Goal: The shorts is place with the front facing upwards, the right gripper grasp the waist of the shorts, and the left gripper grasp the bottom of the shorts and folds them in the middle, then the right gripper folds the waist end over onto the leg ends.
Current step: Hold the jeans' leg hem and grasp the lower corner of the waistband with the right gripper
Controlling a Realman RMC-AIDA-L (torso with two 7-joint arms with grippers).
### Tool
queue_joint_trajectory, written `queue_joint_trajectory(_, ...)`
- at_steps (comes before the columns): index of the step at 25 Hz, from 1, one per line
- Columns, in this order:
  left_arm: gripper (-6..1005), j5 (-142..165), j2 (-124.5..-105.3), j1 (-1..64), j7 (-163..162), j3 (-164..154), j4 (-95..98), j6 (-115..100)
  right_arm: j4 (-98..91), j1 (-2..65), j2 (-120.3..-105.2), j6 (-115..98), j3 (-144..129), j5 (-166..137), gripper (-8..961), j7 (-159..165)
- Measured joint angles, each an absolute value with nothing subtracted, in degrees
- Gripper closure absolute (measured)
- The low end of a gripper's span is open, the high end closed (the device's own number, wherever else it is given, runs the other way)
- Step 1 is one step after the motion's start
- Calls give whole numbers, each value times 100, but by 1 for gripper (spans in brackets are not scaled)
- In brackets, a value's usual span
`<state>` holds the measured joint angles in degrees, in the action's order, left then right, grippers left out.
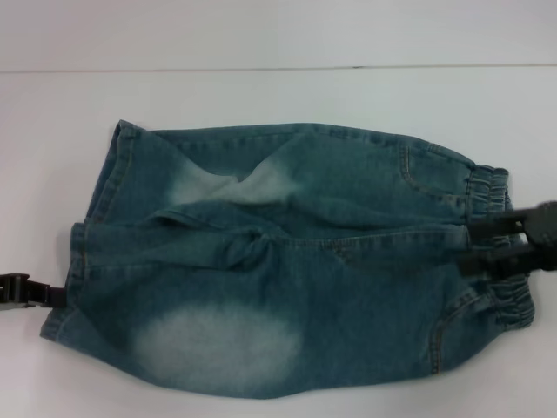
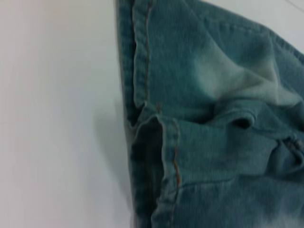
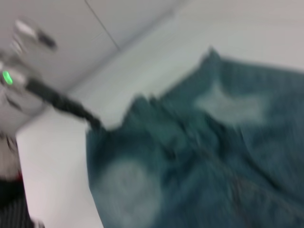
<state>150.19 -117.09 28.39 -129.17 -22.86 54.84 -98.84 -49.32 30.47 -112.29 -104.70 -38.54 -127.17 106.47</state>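
Observation:
Blue denim shorts (image 1: 287, 261) lie flat, front up, on the white table. The elastic waist (image 1: 496, 248) is at the right and the leg hems (image 1: 83, 252) are at the left. My right gripper (image 1: 489, 241) reaches in from the right over the middle of the waistband, open, with its two dark fingers (image 1: 492, 225) hovering above the denim. My left gripper (image 1: 26, 292) sits at the left, touching the near leg's hem corner. The left wrist view shows the hems (image 2: 161, 142) close up. The right wrist view shows the shorts (image 3: 199, 166) and the left arm (image 3: 61, 102) beyond them.
The white table (image 1: 278, 96) extends on all sides of the shorts, with its back edge as a line across the top. A crease bunches the denim at the crotch (image 1: 252, 239).

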Motion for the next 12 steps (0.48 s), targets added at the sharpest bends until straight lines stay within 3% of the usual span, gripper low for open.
queue_joint_trajectory(12,959,14641,-11691,2849,-12885,-2299,5502,-9714,-5472,3268,-11208,-10942,-3874,-14539,104,10752)
